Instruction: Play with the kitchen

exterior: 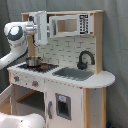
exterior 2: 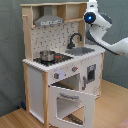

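Note:
The kitchen (exterior: 75, 82) is a tall white and light-wood toy with a grey range hood (exterior 2: 49, 20), a microwave (exterior: 67, 25), a black faucet (exterior: 85, 59), a sink (exterior: 74, 73) and a steel pot (exterior: 34, 62) on the stovetop. In the second exterior view the oven door (exterior 2: 70, 102) hangs open and swung out to the side. My gripper (exterior: 41, 30) is up at the top shelf, in front of the hood and just left of the microwave in the first exterior view, well above the pot. The second exterior view shows the arm's wrist (exterior 2: 91, 15) and a long white link at the kitchen's upper right corner.
A grey curtain (exterior: 117, 45) hangs behind the kitchen. The white arm (exterior: 15, 45) reaches in from the first exterior view's left. A wooden floor (exterior 2: 112, 107) lies in front of the open oven door. A white rounded body (exterior: 20, 121) fills the first exterior view's bottom left corner.

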You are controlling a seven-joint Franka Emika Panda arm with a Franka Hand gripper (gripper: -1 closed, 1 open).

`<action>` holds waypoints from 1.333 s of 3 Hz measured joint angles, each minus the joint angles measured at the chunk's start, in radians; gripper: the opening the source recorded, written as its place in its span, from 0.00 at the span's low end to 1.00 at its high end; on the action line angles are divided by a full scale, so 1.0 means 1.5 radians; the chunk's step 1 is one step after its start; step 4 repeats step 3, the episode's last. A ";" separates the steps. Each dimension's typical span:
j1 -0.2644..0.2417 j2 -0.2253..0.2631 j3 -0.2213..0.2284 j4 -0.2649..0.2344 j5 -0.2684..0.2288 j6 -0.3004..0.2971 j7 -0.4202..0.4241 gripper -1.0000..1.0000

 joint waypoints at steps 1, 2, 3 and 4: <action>0.001 -0.012 0.001 -0.004 0.001 0.049 0.008 0.00; 0.001 -0.012 0.001 -0.004 0.002 0.050 0.012 1.00; 0.001 -0.011 0.003 -0.004 0.003 0.058 0.033 1.00; 0.001 -0.011 0.003 -0.004 0.003 0.058 0.033 1.00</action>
